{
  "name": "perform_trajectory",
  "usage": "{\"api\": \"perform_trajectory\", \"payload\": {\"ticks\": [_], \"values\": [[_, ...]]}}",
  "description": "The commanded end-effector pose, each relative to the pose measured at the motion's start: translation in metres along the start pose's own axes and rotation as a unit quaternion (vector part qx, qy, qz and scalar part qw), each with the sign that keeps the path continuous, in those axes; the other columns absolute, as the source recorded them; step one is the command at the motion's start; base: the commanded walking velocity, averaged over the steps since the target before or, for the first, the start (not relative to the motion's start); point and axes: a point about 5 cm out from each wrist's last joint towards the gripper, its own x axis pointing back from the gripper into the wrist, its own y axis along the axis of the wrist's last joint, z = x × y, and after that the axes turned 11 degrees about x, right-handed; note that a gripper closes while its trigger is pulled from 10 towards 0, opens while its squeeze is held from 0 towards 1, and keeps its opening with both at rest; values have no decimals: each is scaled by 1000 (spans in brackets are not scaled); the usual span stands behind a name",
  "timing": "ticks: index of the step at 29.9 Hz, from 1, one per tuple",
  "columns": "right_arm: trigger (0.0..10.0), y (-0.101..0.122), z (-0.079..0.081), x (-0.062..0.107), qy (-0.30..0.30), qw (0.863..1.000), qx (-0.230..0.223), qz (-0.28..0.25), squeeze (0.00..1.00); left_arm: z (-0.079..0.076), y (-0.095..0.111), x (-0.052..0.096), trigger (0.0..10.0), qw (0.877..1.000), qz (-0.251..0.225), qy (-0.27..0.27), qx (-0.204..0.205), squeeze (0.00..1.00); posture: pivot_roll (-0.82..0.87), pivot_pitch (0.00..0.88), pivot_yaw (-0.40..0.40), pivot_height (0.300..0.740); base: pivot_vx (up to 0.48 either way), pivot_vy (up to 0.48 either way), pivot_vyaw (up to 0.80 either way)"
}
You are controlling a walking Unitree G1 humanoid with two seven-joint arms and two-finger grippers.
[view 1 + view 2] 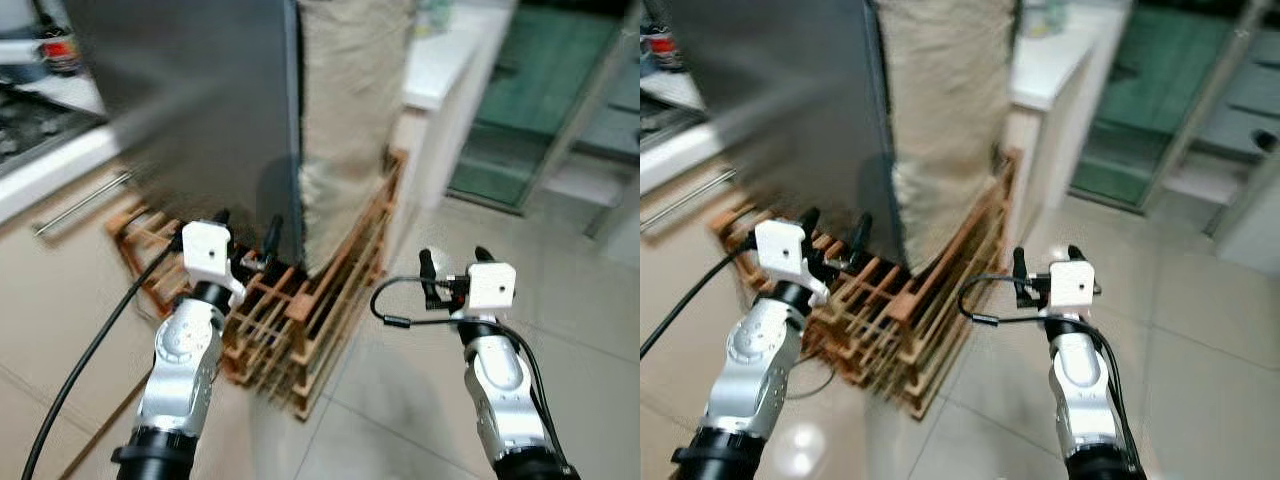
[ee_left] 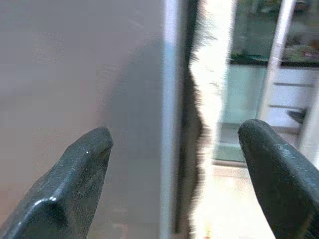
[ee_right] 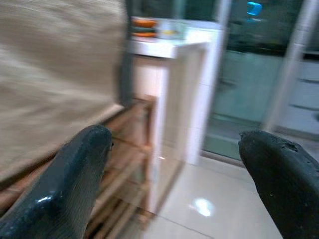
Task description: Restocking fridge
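Both silver arms reach forward at about the same height, wrists level. The left gripper [image 1: 246,232] has its two black fingers spread and empty, just before the grey side of the fridge [image 1: 200,110]; the right gripper [image 1: 455,262] is likewise spread and empty, over the pale tiled floor [image 1: 560,340], well apart from the fridge. A beige cloth [image 1: 350,120] hangs down beside the fridge, above a wooden rack [image 1: 310,320] standing on the floor. The head views are blurred. The left wrist view shows the fridge's grey panel close ahead and its edge strip [image 2: 169,119]; the right wrist view shows a white counter [image 3: 174,47] with small, blurred items on it. Counted: two arms, two grippers, one fridge, one rack, one cloth.
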Motion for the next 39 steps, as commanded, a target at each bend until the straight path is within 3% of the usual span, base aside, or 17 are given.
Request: {"api": "perform_trajectory", "payload": {"ticks": [1,5,10,13,15,21,26,32,39], "values": [[10000,1,-1,-1,-3,1000,-2,3,0,6,-1,0,10000,1000,10,16,-3,0,-84,0,38,740,0,0,-781],[10000,1,-1,0,1,1000,4,0,0,13,3,0,10000,999,4,42,-4,0,-86,0,37,740,0,0,-294],[10000,1,-2,0,2,1000,3,2,0,10,11,-5,10000,999,-10,43,-2,0,-89,0,34,740,0,0,0],[10000,2,-2,-1,3,1000,3,3,0,2,18,-12,10000,1000,-14,23,2,0,-89,0,32,740,0,0,0],[10000,0,-1,0,5,1000,0,6,0,-14,27,-24,10000,1000,-19,-12,13,0,-88,0,31,740,0,0,0],[10000,-2,1,0,11,1000,-5,14,0,-37,39,-49,10000,998,-28,-47,17,0,-96,0,32,740,0,0,0],[10000,-6,0,3,14,1000,-8,21,0,-43,48,-55,10000,997,-31,-60,36,0,-104,0,33,740,0,0,0],[10000,-8,2,5,23,999,-9,27,0,-55,44,-56,10000,995,-15,-83,43,0,-102,0,33,740,0,0,0],[10000,-2,14,3,65,997,-39,9,0,-62,29,-61,10000,996,11,-82,28,0,-110,0,41,740,0,0,0]]}}
